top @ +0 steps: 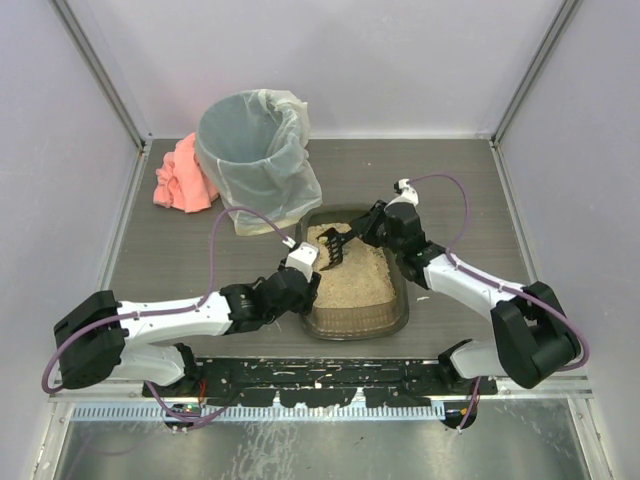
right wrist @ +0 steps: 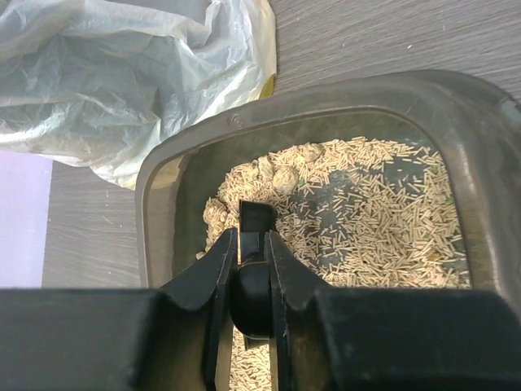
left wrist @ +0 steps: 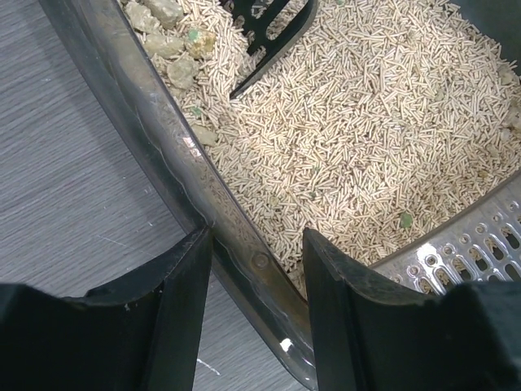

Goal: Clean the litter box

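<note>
The litter box (top: pixel 395 300) is a dark brown-grey tray of beige pellet litter at the table's middle. My left gripper (top: pixel 303 280) straddles its left wall (left wrist: pixel 155 138), one finger outside (left wrist: pixel 183 309) and one inside (left wrist: pixel 342 309), closed on the rim. My right gripper (top: pixel 368 228) is shut on the handle of the black slotted scoop (top: pixel 333 250). The scoop's blade (right wrist: pixel 259 218) dips into the litter at the tray's far left corner, beside pale clumps (right wrist: pixel 278 173). The scoop (left wrist: pixel 273 24) and clumps (left wrist: pixel 167 45) also show in the left wrist view.
A round grey bin with a clear liner (top: pixel 252 150) stands just behind the tray's far left corner; its liner (right wrist: pixel 122 73) hangs close to the rim. A pink cloth (top: pixel 183 176) lies left of the bin. A perforated grey panel (left wrist: pixel 480 244) lines the tray's near end.
</note>
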{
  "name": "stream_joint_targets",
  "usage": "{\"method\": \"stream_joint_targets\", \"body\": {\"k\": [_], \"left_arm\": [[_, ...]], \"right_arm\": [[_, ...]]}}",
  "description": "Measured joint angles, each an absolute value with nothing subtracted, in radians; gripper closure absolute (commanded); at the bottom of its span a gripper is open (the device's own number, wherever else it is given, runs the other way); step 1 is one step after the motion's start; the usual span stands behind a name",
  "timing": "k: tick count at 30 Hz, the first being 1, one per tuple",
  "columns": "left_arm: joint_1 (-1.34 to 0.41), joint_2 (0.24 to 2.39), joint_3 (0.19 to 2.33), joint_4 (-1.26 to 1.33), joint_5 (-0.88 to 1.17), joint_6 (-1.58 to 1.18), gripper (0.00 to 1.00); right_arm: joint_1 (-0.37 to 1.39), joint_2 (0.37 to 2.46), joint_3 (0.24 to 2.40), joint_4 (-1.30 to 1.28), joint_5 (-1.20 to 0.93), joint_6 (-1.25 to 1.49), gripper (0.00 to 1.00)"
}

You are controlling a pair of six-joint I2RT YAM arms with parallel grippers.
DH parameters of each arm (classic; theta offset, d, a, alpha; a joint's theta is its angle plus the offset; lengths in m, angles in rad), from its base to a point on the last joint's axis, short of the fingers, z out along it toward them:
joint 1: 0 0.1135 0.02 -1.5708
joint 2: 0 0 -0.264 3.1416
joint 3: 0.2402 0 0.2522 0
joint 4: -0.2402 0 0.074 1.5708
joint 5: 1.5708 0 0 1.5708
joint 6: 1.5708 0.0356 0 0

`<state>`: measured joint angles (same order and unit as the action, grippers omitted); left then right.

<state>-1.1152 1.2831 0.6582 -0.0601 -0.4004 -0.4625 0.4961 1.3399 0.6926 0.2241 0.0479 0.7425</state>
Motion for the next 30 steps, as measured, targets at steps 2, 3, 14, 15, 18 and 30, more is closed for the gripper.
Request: {"method": "stream_joint_targets", "body": {"k": [2,3,14,15,18,30], "left_arm": [[-1.115,1.285,0.660,-0.060,-0.401,-0.458,0.51],[-1.115,1.285,0.660,-0.060,-0.401,-0.456,0.51],[-1.116,1.285,0.665,-0.066,-0.402,-0.453,0.35],[-1.116,1.279,0.666,-0.073,-0.401,-0.452,0.33],[-1.116,1.242,0.666,-0.112,-0.403,-0.452,0.26],[-1.115,0.990,0.722,-0.288,-0.508,-0.428,0.01]], "right_arm": [[0.508,1.348,0.682,0.248,0.052,0.763,0.99],[0.511,1.351,0.677,0.263,0.057,0.771,0.99],[0.530,1.348,0.635,0.319,0.076,0.821,0.99],[0.533,1.340,0.632,0.316,0.079,0.822,0.99],[0.544,1.307,0.624,0.288,0.088,0.823,0.99],[0.548,1.213,0.609,0.193,0.112,0.821,0.99]]}}
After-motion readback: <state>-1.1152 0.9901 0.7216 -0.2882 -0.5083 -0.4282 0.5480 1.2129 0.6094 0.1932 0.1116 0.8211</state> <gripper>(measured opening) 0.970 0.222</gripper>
